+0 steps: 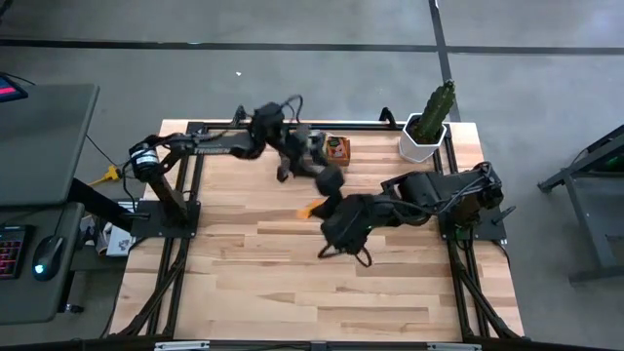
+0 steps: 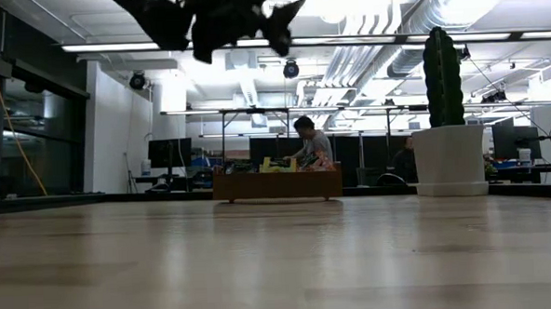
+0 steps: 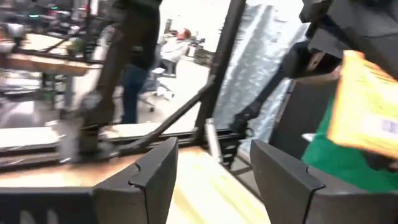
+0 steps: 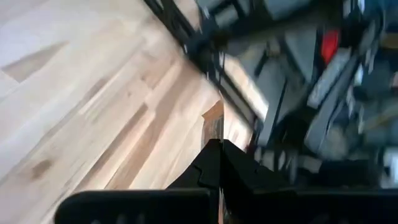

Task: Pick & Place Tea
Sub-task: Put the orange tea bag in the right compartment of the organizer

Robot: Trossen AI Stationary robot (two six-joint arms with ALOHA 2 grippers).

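The brown wooden tray (image 1: pixel 332 148) stands at the table's far edge with tea sachets in it, and the low view shows it too (image 2: pixel 277 184). My right gripper (image 1: pixel 320 209) (image 4: pixel 219 146) hangs above the table's middle, shut on one orange tea sachet (image 1: pixel 313 208). My left gripper (image 1: pixel 327 183) (image 3: pixel 211 149) is open, held level just on the far side of that sachet, between it and the tray, with nothing between its fingers. Its wrist view shows the sachet (image 3: pixel 367 102) close by, with a green patch below it that I cannot name. My right gripper pinches the orange sachet between its two shut fingers. The sachet's thin edge (image 4: pixel 213 121) sticks out past the fingertips. The fingers slant downward, coming from the table's right. The sachet is lifted clear of the table.
A cactus in a white pot (image 1: pixel 426 132) (image 2: pixel 446 119) stands at the far right corner. Black frame rails (image 1: pixel 185 195) run along the table's sides. The near half of the wooden top (image 1: pixel 312 292) is bare. A person (image 2: pixel 307 139) sits in the room behind.
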